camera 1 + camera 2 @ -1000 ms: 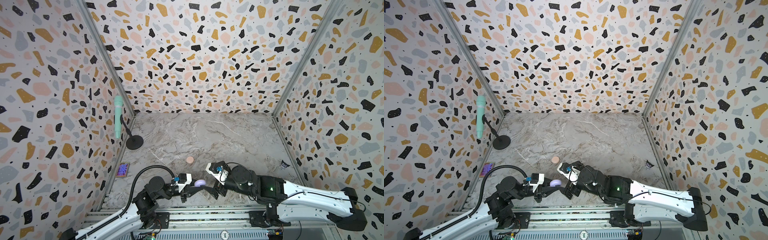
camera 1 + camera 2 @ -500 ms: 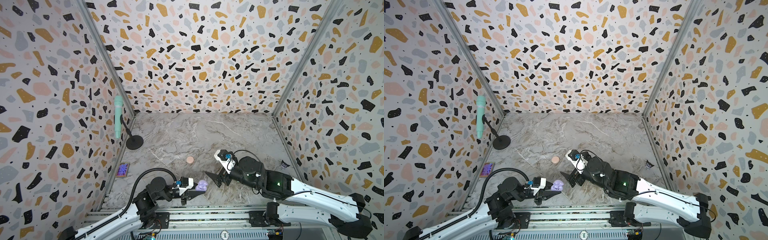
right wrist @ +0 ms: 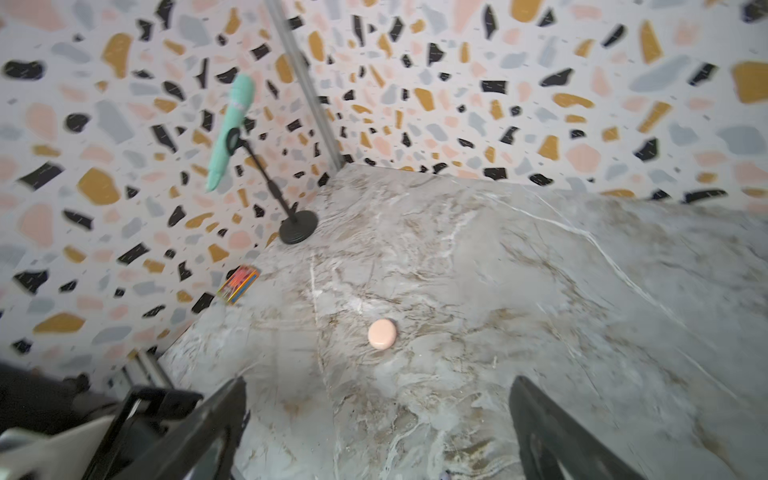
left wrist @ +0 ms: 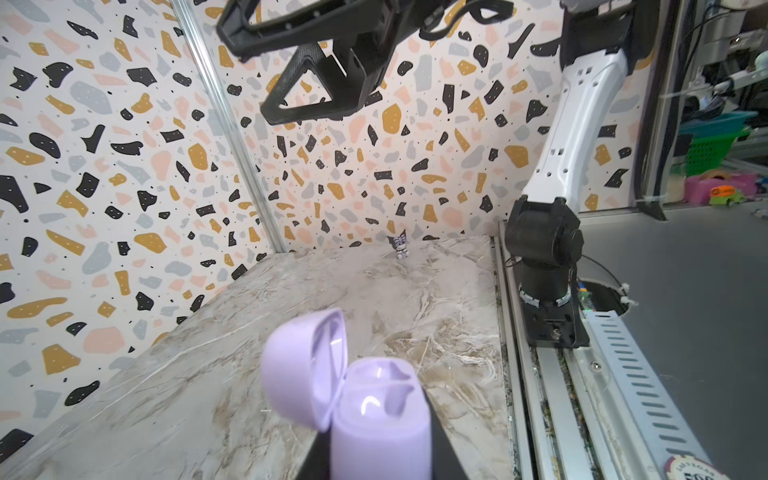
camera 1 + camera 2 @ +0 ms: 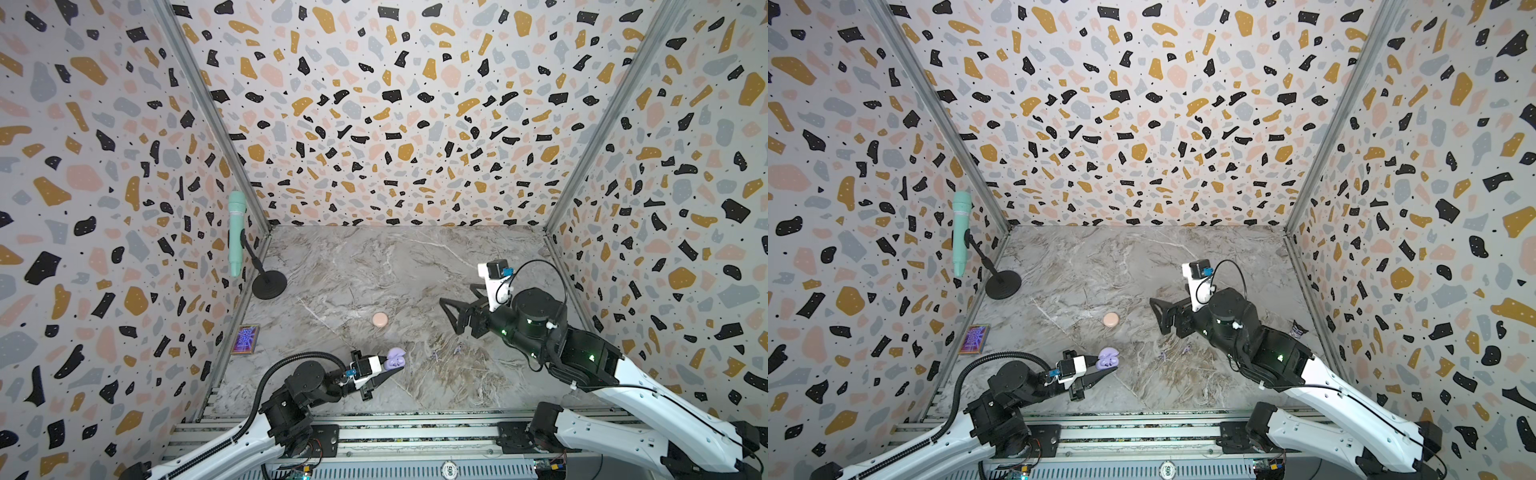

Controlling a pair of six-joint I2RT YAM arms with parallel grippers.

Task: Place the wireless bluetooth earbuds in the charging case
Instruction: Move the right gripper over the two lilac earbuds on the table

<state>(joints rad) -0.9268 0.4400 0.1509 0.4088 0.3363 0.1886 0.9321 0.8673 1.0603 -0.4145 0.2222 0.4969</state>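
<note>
My left gripper (image 5: 392, 365) (image 5: 1106, 366) (image 4: 380, 453) is shut on the lavender charging case (image 5: 394, 359) (image 5: 1108, 359) (image 4: 380, 419), low over the front of the table. Its lid (image 4: 299, 365) is flipped open and both sockets look empty. Two tiny lavender earbuds (image 5: 435, 355) (image 5: 457, 350) (image 5: 1163, 354) (image 5: 1185, 347) lie on the marble to the right of the case. My right gripper (image 5: 451, 316) (image 5: 1158, 316) (image 3: 380, 436) hangs open above the table, farther right and back, with nothing between its fingers.
A closed peach round case (image 5: 380, 319) (image 5: 1111, 319) (image 3: 382, 333) lies mid-table. A teal microphone (image 5: 237, 232) on a black stand (image 5: 269, 284) stands at the back left. A colourful card (image 5: 245, 340) leans by the left wall, and a small figure (image 5: 1296, 329) (image 4: 400, 245) stands by the right wall.
My right gripper has drawn away from the lavender case, rising and moving right and back. The case's lid, shut a second ago, now stands open. The left gripper has barely moved.
</note>
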